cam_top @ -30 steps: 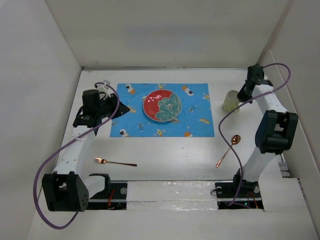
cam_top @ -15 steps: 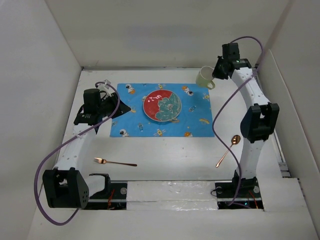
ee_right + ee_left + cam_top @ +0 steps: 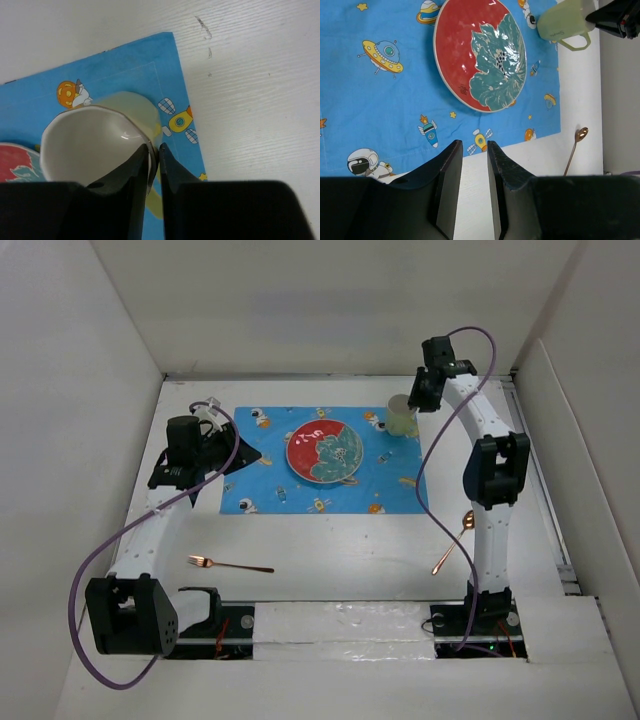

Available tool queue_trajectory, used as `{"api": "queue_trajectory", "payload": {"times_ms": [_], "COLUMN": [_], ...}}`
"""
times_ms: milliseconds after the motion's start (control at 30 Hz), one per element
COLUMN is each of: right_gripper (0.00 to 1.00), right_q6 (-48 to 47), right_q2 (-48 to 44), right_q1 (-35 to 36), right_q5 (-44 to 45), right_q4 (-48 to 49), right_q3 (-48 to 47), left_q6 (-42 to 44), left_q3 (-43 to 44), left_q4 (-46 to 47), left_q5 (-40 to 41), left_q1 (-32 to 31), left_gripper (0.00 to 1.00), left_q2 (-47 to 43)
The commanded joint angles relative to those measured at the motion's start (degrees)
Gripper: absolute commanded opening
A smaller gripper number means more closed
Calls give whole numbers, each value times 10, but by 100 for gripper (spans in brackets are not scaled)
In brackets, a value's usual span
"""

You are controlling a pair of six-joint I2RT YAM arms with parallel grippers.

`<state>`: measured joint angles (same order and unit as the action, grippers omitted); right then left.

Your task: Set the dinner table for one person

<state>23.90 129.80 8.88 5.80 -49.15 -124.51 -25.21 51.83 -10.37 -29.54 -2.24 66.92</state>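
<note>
The dinner table [image 3: 340, 545] is a white tabletop. A blue space-print mat [image 3: 260, 490] lies on it with a red and teal plate [image 3: 324, 452] in its middle. My right gripper [image 3: 416, 400] is shut on the rim of a pale green cup [image 3: 402, 418], one finger inside and one outside, over the mat's far right corner [image 3: 150, 70]. The right wrist view shows the gripper [image 3: 156, 150] and cup [image 3: 95, 145] close up. My left gripper [image 3: 243, 458] hovers at the mat's left edge, jaws slightly apart and empty [image 3: 475, 147]. The left wrist view also shows the plate [image 3: 480, 52] and cup [image 3: 560, 22].
A copper fork [image 3: 230, 564] lies on the table near the front left. A copper spoon [image 3: 440, 562] lies at the front right, partly behind the right arm, and shows in the left wrist view [image 3: 575, 145]. White walls enclose the table on three sides.
My right arm has carried the cup from the table right of the mat, leftward, to the mat's far right corner. The left arm has barely moved.
</note>
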Motion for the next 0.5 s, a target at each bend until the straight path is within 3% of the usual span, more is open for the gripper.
{"api": "queue_trajectory", "payload": {"times_ms": [0, 67, 100, 233, 267, 333, 367, 400, 467], "right_gripper": [39, 54, 57, 57, 33, 0, 0, 0, 0], "right_q6": [6, 8, 11, 26, 31, 59, 69, 94, 114], "right_q2": [-24, -35, -52, -131, -159, -276, -316, -356, -458], "right_q1": [8, 8, 3, -20, -26, -42, -49, -59, -86], "right_q5": [-3, -4, -7, -11, -4, 12, 12, 12, -1], "right_q4": [24, 27, 29, 41, 62, 110, 158, 177, 201], "right_q3": [-33, -35, -35, 18, 88, 201, 265, 390, 505], "left_q6": [-4, -5, -5, -1, -1, 2, 2, 1, -3], "left_q3": [12, 11, 12, 17, 18, 21, 22, 22, 18], "left_q4": [24, 25, 27, 25, 25, 22, 22, 22, 27], "left_q5": [0, -2, -3, -9, -10, -13, -14, -19, -26], "left_q1": [-2, -2, -2, -2, -2, -2, -2, -2, -2], "left_gripper": [24, 24, 24, 24, 24, 24, 24, 23, 16], "left_q2": [-2, -1, 1, 8, 8, 11, 11, 11, 9]}}
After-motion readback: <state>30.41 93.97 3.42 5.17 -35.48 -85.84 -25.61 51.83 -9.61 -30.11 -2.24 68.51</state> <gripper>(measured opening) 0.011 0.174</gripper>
